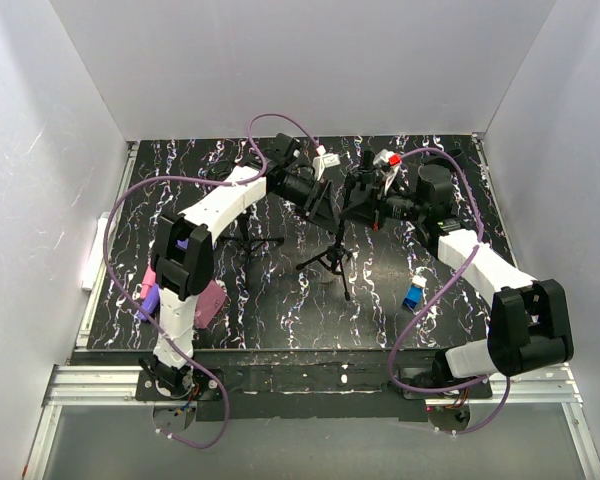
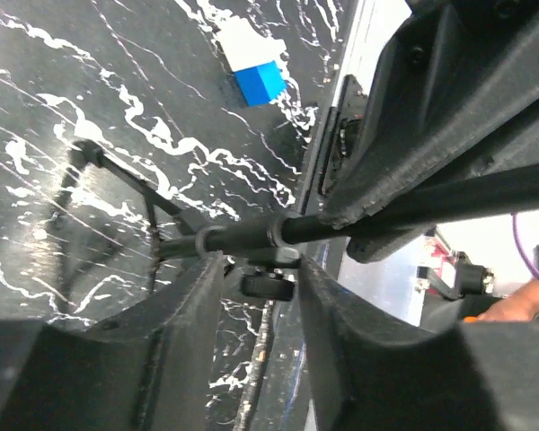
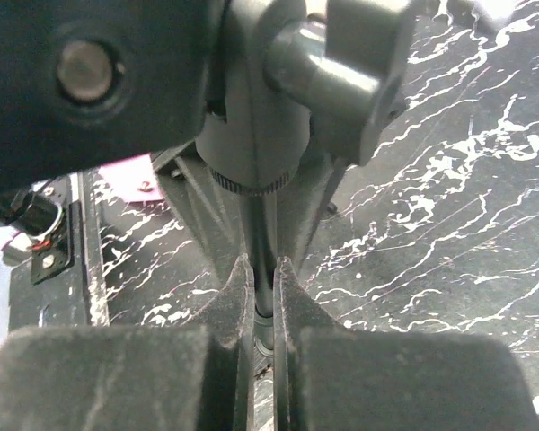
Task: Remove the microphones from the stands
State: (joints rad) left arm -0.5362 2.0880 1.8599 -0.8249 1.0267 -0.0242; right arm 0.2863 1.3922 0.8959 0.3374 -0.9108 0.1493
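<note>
Two robot arms meet over a black tripod stand (image 1: 332, 256) at the middle of a marbled black table (image 1: 280, 322). The right gripper (image 3: 262, 274) is clenched tight on the stand's thin upright pole, just below its knobbed head. The left gripper (image 2: 256, 269) sits against the same pole nearer the legs, its fingers (image 2: 184, 323) a little apart on either side of a small knob (image 2: 269, 285). They do not pinch it. The microphone (image 1: 366, 172) appears to be the dark shape still at the top of the stand, between the two wrists, though the overhead view is too murky to be sure. A blue and white block (image 1: 414, 293) lies on the table to the right, apart from the stand.
</note>
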